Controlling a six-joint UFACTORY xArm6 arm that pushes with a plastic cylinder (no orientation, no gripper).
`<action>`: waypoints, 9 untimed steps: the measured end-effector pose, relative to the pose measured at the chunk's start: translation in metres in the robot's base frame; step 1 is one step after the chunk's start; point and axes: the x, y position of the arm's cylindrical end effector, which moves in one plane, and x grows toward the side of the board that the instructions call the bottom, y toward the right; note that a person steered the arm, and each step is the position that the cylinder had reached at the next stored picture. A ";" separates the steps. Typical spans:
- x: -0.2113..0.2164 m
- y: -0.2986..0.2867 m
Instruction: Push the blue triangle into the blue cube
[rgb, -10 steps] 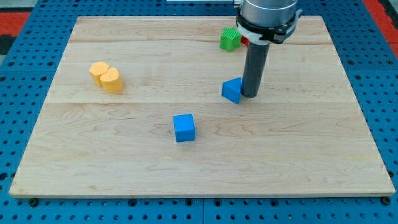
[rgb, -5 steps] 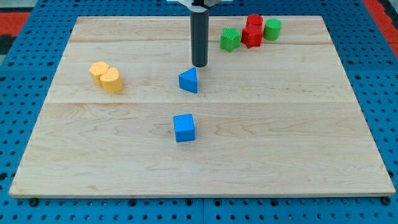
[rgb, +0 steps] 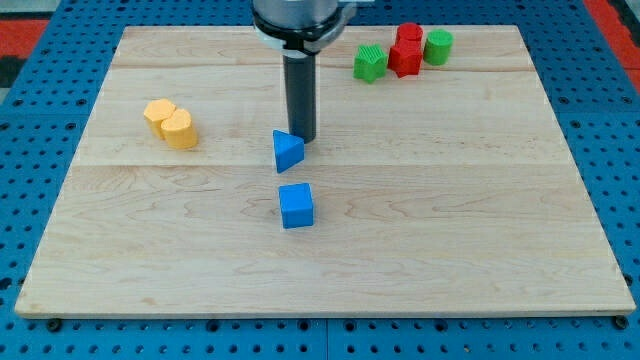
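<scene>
tip (rgb: 302, 139) now right of blue triangle (rgb: 287, 151) | triangle nearer blue cube (rgb: 296, 206)

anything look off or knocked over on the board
Nothing stands out. My tip sits just above-right of the blue triangle, with the blue cube apart below it. The other blocks rest flat on the board.

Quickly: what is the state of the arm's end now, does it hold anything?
No jaws; my tip holds nothing, standing just to the upper right of the blue triangle, close or touching.
</scene>
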 end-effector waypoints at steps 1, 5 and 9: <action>-0.003 -0.003; 0.042 -0.008; 0.041 0.031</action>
